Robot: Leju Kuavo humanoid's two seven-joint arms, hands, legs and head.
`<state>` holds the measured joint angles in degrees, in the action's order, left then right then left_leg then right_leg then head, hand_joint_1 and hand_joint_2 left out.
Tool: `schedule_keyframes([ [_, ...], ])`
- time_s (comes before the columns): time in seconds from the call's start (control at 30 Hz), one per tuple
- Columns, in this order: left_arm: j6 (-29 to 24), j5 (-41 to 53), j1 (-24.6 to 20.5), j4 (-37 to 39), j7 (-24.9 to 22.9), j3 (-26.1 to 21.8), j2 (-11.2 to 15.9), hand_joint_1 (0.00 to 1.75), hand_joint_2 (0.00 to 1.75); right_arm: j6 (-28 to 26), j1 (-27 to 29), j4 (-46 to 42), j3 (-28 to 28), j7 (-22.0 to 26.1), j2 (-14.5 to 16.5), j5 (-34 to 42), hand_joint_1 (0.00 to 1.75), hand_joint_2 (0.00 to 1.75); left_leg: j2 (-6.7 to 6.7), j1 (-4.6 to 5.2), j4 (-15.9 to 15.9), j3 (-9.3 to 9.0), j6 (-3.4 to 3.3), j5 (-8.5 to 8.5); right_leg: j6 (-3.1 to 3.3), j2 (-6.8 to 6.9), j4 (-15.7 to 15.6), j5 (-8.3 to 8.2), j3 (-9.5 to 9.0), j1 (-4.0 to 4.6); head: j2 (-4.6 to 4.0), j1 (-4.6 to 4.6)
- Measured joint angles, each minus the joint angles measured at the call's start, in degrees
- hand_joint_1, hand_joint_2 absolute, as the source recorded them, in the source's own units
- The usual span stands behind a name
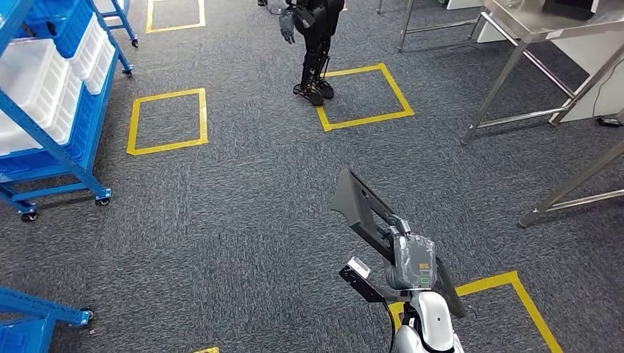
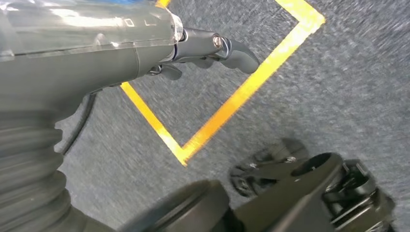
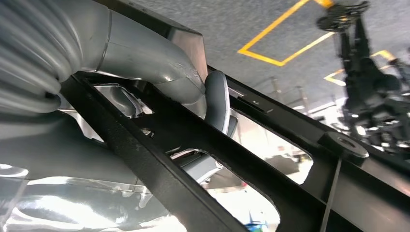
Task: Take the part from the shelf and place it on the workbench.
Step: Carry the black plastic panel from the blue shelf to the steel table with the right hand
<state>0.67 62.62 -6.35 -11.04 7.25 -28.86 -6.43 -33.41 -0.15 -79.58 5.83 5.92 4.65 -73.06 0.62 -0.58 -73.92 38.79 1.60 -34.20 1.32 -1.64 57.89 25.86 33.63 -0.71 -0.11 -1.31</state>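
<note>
Right hand: I see my right hand (image 1: 412, 259) gripping the part (image 1: 368, 213); in the right wrist view its thumb (image 3: 217, 99) hooks through one of the part's openings and the palm lies against the frame.
Part: a flat dark grey frame with cut-out openings (image 3: 203, 159), tilted, carried above the carpet and reaching forward and to the left from the hand.
Left hand: my left hand (image 2: 208, 50) hangs over the floor with nothing in it; its dark fingers (image 2: 239, 55) are open.
Below the left hand: grey carpet (image 2: 338, 82) with a corner of yellow tape (image 2: 227, 108).
Beside the right hand: a yellow taped square (image 1: 515, 294) on the carpet, just to its right.
Ahead of the right hand: another black humanoid robot (image 1: 315, 44) standing at the edge of a taped square (image 1: 364, 95), well apart from me.
Far right of the hand: a steel bench (image 1: 530, 29) on angled legs.
Far left of the hand: a blue wheeled shelf (image 1: 51, 95) holding white and blue bins.
</note>
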Motion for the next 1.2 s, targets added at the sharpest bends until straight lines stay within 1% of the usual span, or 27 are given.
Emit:
schedule_keyframes([
  [0.03,-0.1,0.0,0.1,0.0,0.1,-0.1,0.0,0.00,1.75,0.2,0.3,-0.2,-0.4,0.2,0.1,-0.1,1.75,1.75,-0.09,-0.15,1.8,-0.64,0.06,1.66,-0.09,-0.61,0.1,0.06,-0.06,-0.04,0.00,0.00],
  [0.07,-0.2,0.0,0.1,0.0,0.1,-0.2,0.0,0.00,1.75,0.3,0.4,-0.5,-0.7,0.3,0.3,-0.1,1.75,1.75,-0.50,-0.34,5.2,-2.08,0.10,3.91,-0.26,-1.21,0.3,0.17,-0.10,-0.11,0.00,0.00],
  [0.13,0.4,-0.2,0.2,0.0,0.0,-0.5,-0.1,0.00,1.75,0.6,0.5,-0.9,-1.3,0.7,0.6,-0.3,1.75,1.75,-2.40,-0.69,12.0,-5.04,0.02,6.73,-0.81,-2.39,0.9,0.43,0.13,-0.13,0.00,0.01],
  [0.17,0.8,-0.3,0.2,0.0,-0.2,-0.6,-0.1,0.00,1.75,0.7,0.5,-1.0,-1.5,0.8,0.8,-0.4,1.75,1.75,-3.21,-0.74,13.9,-5.85,-0.12,7.17,-1.17,-2.88,1.1,0.46,0.36,-0.12,0.00,0.01],
  [0.2,1.3,-0.5,0.3,0.0,-0.3,-0.8,-0.2,0.00,1.75,0.9,0.6,-1.2,-1.7,0.9,1.0,-0.5,1.75,1.75,-3.61,-0.68,14.6,-6.13,-0.39,6.98,-1.57,-3.32,1.1,0.39,0.58,-0.14,0.00,0.01],
  [0.27,2.6,-0.9,0.3,0.0,-0.7,-1.2,-0.4,0.00,1.75,1.0,1.2,-1.6,-2.3,1.1,1.1,-0.7,1.75,1.75,-3.05,-0.53,15.0,-6.21,-1.23,7.20,-2.40,-3.81,1.0,0.26,0.80,-0.38,0.00,0.01],
  [0.33,3.6,-1.2,0.2,0.0,-1.0,-1.6,-0.7,0.00,1.75,1.0,1.9,-2.1,-3.2,1.3,1.2,-0.8,1.75,1.75,-2.23,-0.50,15.4,-6.35,-2.21,7.57,-2.93,-2.24,2.9,1.59,1.65,-0.43,0.00,0.02],
  [0.4,3.9,-1.1,0.3,0.0,-1.3,-1.8,-1.1,0.00,1.75,1.0,2.3,-2.4,-3.9,1.7,1.2,-0.5,1.75,1.75,-1.21,-0.34,15.7,-6.39,-2.79,7.71,-3.08,0.12,8.9,4.87,4.50,-0.29,0.00,0.02],
  [0.43,3.9,-1.0,0.3,0.0,-1.5,-1.8,-1.3,0.00,1.75,1.0,2.6,-2.5,-4.2,1.9,1.2,-0.2,1.75,1.75,-0.66,-0.18,15.7,-6.36,-2.95,7.68,-3.12,0.67,12.5,6.46,6.32,-0.27,0.00,0.02],
  [0.47,3.9,-0.9,0.3,0.0,-1.7,-1.8,-1.4,0.00,1.75,1.0,2.9,-2.5,-4.7,2.2,1.2,0.2,1.75,1.75,-0.10,-0.02,15.7,-6.34,-3.03,7.64,-3.11,0.92,15.3,7.30,7.65,-0.25,0.00,0.02],
  [0.5,3.9,-0.7,0.3,0.0,-1.9,-1.8,-1.5,0.00,1.75,1.0,3.2,-2.5,-5.2,2.5,1.2,0.5,1.75,1.75,0.42,0.13,15.7,-6.35,-3.10,7.59,-3.04,1.06,16.3,7.16,8.09,-0.23,0.00,0.02],
  [0.53,3.9,-0.6,0.2,0.0,-2.0,-1.8,-1.7,0.00,1.75,1.0,3.5,-2.5,-5.7,2.7,1.2,0.7,1.75,1.75,0.93,0.28,15.7,-6.40,-3.14,7.54,-2.85,1.23,15.1,6.03,7.42,-0.15,0.00,0.02],
  [0.6,3.8,-0.6,0.1,0.0,-2.0,-1.9,-1.9,0.00,1.75,0.9,3.8,-2.5,-6.6,3.3,1.2,1.3,1.75,1.75,1.90,0.54,15.7,-6.62,-3.14,7.43,-2.07,2.55,7.9,2.60,3.52,0.30,0.00,0.02],
  [0.63,3.9,-0.6,0.1,0.0,-2.0,-1.9,-2.1,0.00,1.75,0.8,3.8,-2.5,-6.9,3.7,1.1,1.7,1.75,1.75,2.38,0.74,15.7,-6.71,-3.03,7.32,-1.61,3.57,4.3,1.44,1.65,0.63,0.00,0.02],
  [0.67,3.9,-0.6,0.0,0.0,-2.0,-2.0,-2.2,0.00,1.75,0.6,3.9,-2.5,-7.2,4.1,1.1,2.1,1.75,1.75,2.82,0.85,15.7,-6.76,-2.87,7.22,-1.25,4.25,1.9,0.84,0.45,0.98,0.00,0.01],
  [0.7,3.9,-0.6,0.0,0.0,-2.1,-2.0,-2.3,0.00,1.75,0.5,3.9,-2.5,-7.5,4.4,1.0,2.4,1.75,1.75,3.24,0.92,15.7,-6.81,-2.66,7.13,-1.02,4.57,0.8,0.78,-0.01,1.24,0.00,0.01],
  [0.77,4.0,-0.5,0.0,0.0,-2.1,-2.1,-2.6,0.00,1.75,0.2,4.2,-2.5,-8.1,4.8,0.8,2.8,1.75,1.75,3.98,0.97,15.8,-7.01,-2.16,7.00,-0.79,3.65,0.5,0.62,0.03,1.29,0.00,0.01],
  [0.83,4.1,-0.3,0.0,0.0,-2.1,-2.1,-2.8,0.00,1.75,0.1,4.5,-2.5,-8.6,4.9,0.8,3.0,1.75,1.75,3.11,0.89,14.8,-6.86,-1.57,6.10,-0.43,2.77,-0.1,0.27,-0.22,0.84,0.00,0.01],
  [0.87,4.1,-0.1,0.1,0.0,-2.1,-2.1,-2.9,0.00,1.75,0.0,4.6,-2.6,-8.8,4.9,0.7,3.0,1.75,1.75,2.15,0.80,12.9,-6.13,-1.27,4.81,-0.24,2.33,-0.3,0.11,-0.37,0.58,0.00,0.01],
  [0.93,4.2,0.2,0.2,0.0,-2.2,-2.1,-3.1,0.00,1.75,0.0,4.9,-2.8,-9.1,5.0,0.6,3.1,1.75,1.75,0.44,0.49,6.1,-3.19,-0.79,1.21,-0.04,1.47,-0.4,0.03,-0.44,0.43,0.00,0.01],
  [0.97,4.2,0.3,0.2,0.0,-2.3,-2.1,-3.1,0.00,1.75,0.1,5.2,-3.0,-9.3,5.0,0.6,3.1,1.75,1.75,0.16,0.36,2.6,-1.62,-0.60,-0.14,-0.02,1.00,-0.4,0.02,-0.45,0.41,0.00,0.01],
  [1.0,4.2,0.5,0.1,0.0,-2.4,-2.1,-3.2,0.00,1.75,0.1,5.5,-3.1,-9.5,5.0,0.6,3.2,1.75,1.75,0.05,0.24,0.6,-0.66,-0.43,-0.50,-0.03,0.48,-0.3,0.02,-0.47,0.39,0.00,0.01],
  [1.03,4.3,0.7,0.0,0.0,-2.5,-2.1,-3.2,0.00,1.75,0.1,5.8,-3.3,-9.8,5.0,0.6,3.2,1.75,1.75,0.01,0.12,0.5,-0.61,-0.32,0.25,-0.07,-0.07,-0.3,0.04,-0.49,0.36,0.00,0.01],
  [1.07,4.3,0.9,-0.1,0.0,-2.5,-2.1,-3.2,0.00,1.75,0.3,6.1,-3.5,-10.0,5.0,0.6,3.2,1.75,1.75,-0.12,-0.03,2.6,-1.54,-0.26,1.95,-0.15,-0.67,-0.1,0.09,-0.52,0.31,0.00,0.01],
  [1.1,4.4,1.2,-0.2,0.0,-2.6,-2.1,-3.3,0.00,1.75,0.4,6.3,-3.9,-10.3,5.1,0.6,3.2,1.75,1.75,-0.63,-0.21,6.2,-3.14,-0.26,4.12,-0.30,-1.31,0.1,0.17,-0.50,0.23,0.00,0.01],
  [1.13,4.5,1.5,-0.3,0.0,-2.6,-2.1,-3.3,0.00,1.75,0.7,6.4,-4.4,-10.6,5.1,0.7,3.1,1.75,1.75,-1.72,-0.36,9.7,-4.75,-0.32,5.61,-0.56,-1.92,0.4,0.28,-0.35,0.22,0.00,0.01],
  [1.2,4.8,2.0,-0.5,0.0,-2.5,-2.1,-3.4,0.00,1.75,1.4,6.5,-5.6,-11.1,5.3,0.7,2.3,1.75,1.75,-3.64,-0.49,14.2,-6.62,-0.66,6.73,-1.25,-3.04,1.0,0.33,0.34,0.15,0.00,0.02],
])
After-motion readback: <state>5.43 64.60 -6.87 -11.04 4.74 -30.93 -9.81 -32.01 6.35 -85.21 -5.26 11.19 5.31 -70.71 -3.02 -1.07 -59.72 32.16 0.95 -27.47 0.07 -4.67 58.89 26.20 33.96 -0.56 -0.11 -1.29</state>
